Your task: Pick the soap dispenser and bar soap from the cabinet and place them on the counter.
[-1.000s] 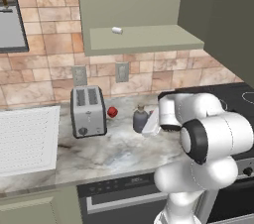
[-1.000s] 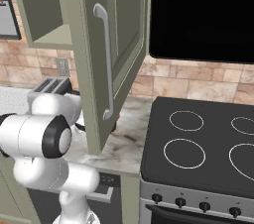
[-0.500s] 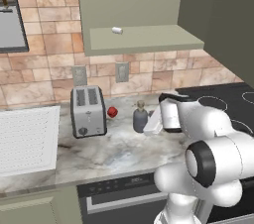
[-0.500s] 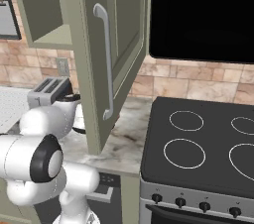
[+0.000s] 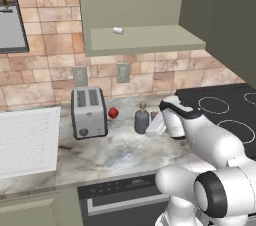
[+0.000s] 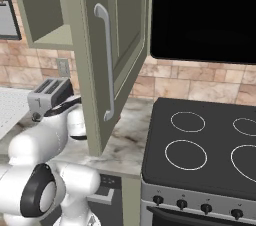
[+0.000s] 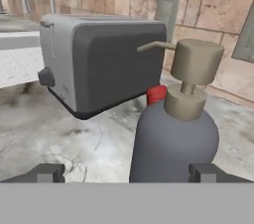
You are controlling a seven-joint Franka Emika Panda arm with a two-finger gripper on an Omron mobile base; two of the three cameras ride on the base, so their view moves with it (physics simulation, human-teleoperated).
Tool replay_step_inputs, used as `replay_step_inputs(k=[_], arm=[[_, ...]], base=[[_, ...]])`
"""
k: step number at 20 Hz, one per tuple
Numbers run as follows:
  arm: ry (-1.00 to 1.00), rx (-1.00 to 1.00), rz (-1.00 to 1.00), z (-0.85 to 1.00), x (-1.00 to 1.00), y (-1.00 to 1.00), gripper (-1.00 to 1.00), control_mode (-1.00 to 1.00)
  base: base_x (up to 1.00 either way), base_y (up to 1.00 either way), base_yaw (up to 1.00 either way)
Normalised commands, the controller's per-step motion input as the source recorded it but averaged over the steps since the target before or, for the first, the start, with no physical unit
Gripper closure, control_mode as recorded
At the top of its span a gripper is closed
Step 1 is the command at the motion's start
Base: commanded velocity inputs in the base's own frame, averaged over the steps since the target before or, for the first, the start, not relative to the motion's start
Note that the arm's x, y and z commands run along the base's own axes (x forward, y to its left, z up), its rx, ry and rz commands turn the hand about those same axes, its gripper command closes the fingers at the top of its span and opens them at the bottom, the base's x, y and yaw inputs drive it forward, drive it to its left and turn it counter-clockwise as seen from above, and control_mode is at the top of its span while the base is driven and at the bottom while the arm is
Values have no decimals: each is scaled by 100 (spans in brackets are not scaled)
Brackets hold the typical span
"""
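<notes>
The dark grey-blue soap dispenser stands upright on the marbled counter, right of the toaster. My gripper is open just to its right, at counter height. Its fingertips are spread wide, and the bottle stands a little ahead of them, untouched. A small white piece, the bar soap, lies on the cabinet shelf. The sage-green cabinet hangs above with its door swung open.
A silver toaster stands left of the dispenser, with a round red ball between them. The black stovetop is at the right, a white sink area at the left.
My elbow has swung down and to the right while the hand stayed beside the dispenser. The dispenser has stood still on the counter throughout.
</notes>
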Motion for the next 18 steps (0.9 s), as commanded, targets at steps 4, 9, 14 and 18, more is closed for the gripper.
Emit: replay_step_inputs(k=[4, 9, 14, 18], arm=[[8, 1, -2, 16, -24, 0, -100, -100], [6, 0, -4, 27, -21, 0, -100, -100], [6, 0, -6, 20, -17, 2, -100, -100], [4, -3, -8, 8, -18, 6, -100, -100]], base=[[0, 0, 0], [0, 0, 0], [0, 0, 0], [0, 0, 0]])
